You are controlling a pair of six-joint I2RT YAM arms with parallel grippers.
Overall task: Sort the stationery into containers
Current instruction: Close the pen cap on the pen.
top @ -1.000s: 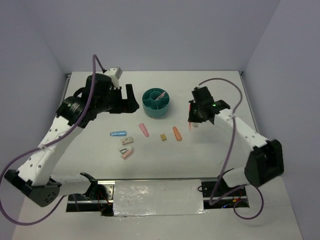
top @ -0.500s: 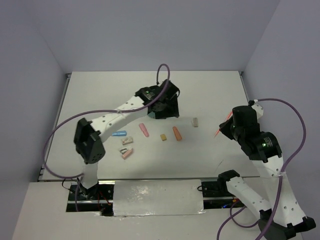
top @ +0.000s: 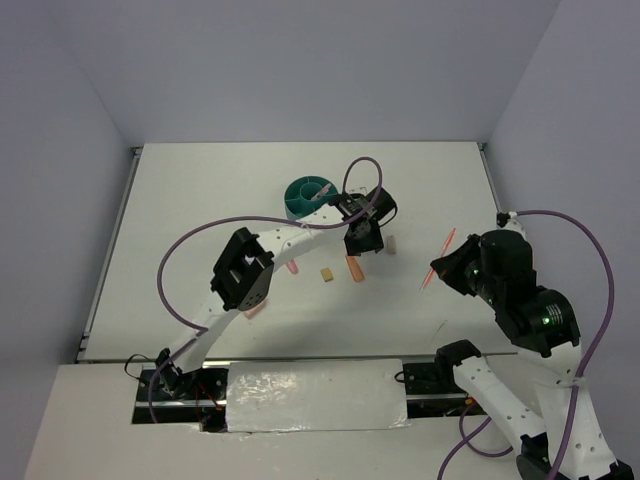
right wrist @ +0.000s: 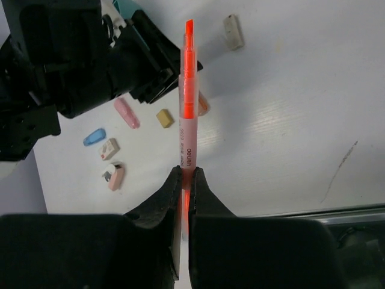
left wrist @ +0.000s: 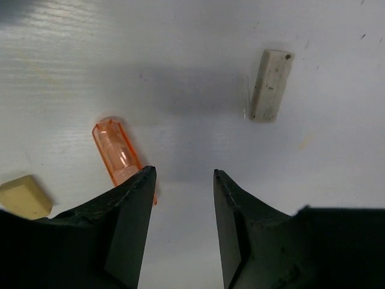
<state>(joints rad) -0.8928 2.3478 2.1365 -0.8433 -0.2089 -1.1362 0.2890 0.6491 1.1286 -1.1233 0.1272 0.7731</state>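
My left gripper (top: 365,246) is open and empty, low over the table between an orange capsule (left wrist: 116,150) and a grey-white block (left wrist: 267,86). A tan block (left wrist: 24,195) lies at its left. My right gripper (right wrist: 186,171) is shut on a pink pen with an orange tip (right wrist: 187,108), held in the air at the right (top: 438,258). The teal tub (top: 303,196) stands behind the left arm and holds a pen. Pink (right wrist: 126,112) and blue (right wrist: 94,136) capsules, a pink-white block (right wrist: 109,149) and a pink piece (right wrist: 115,176) lie left of centre.
The left arm (top: 250,265) stretches across the table's middle and hides part of the loose pieces in the top view. The table's front edge (right wrist: 337,212) runs just below the right gripper. Grey walls close in the table on three sides.
My left arm has swung right, from left of the tub to over the orange capsule and grey block. My right arm has pulled back to the right and risen with the pen.
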